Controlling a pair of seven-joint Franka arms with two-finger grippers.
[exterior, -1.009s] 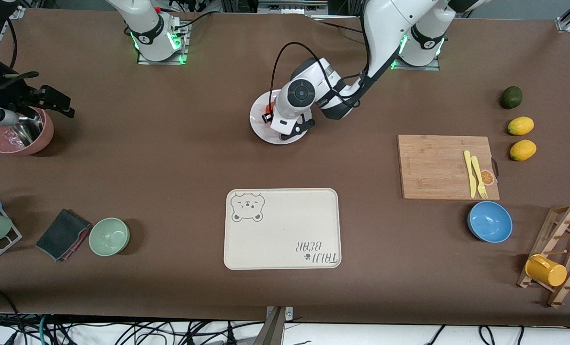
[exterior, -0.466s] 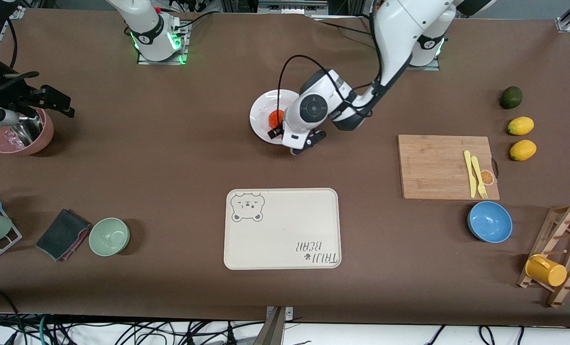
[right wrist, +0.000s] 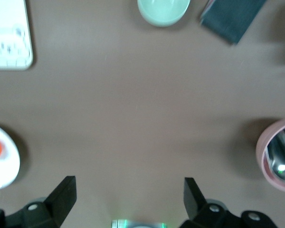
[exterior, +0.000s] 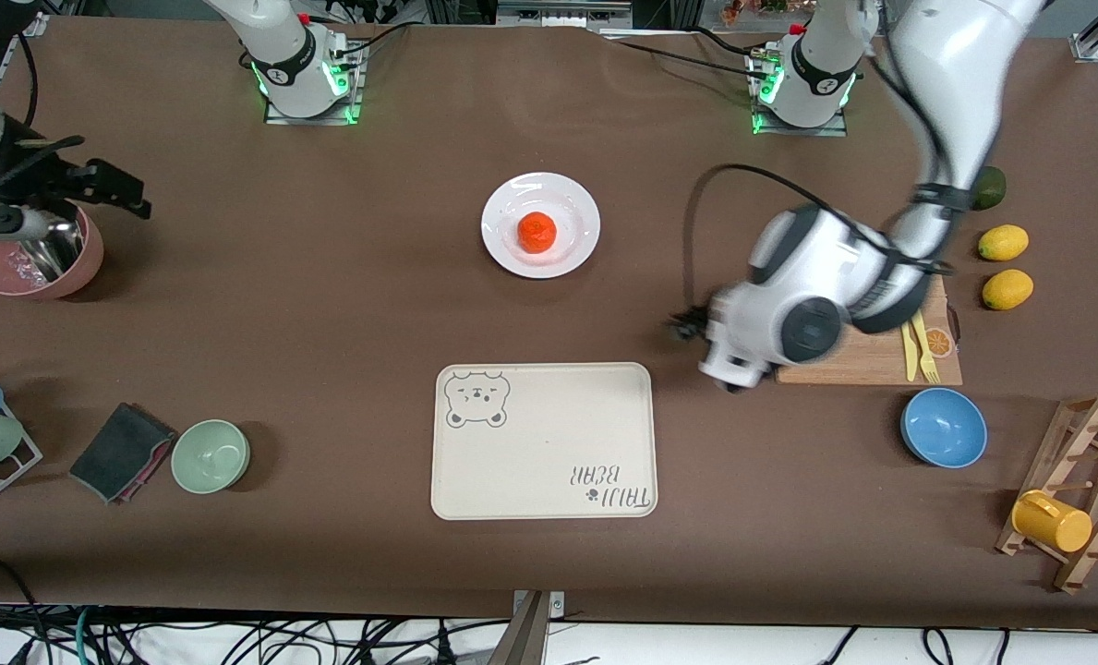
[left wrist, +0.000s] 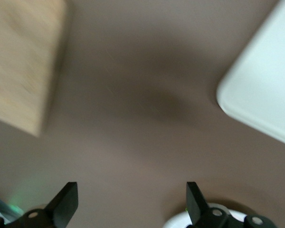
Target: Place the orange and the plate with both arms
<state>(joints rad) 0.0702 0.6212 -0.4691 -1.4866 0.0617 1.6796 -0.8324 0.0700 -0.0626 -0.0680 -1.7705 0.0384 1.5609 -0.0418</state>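
— On the table's middle, the orange (exterior: 537, 231) sits centred on the plate (exterior: 578, 242), apparently set there deliberately.

— And the grippers?

— The left gripper (left wrist: 130, 204), spread wide and empty, hangs between board and tray; the right gripper (right wrist: 129, 199), likewise wide and empty, waits near the pink bowl (exterior: 87, 261).

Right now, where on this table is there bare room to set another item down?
The widest bare patch lies between the plate holding the orange and the pink bowl; another lies between the bear tray and the green bowl. It is crowded around the cutting board, where the left gripper hangs with open jaws, and by the blue bowl.
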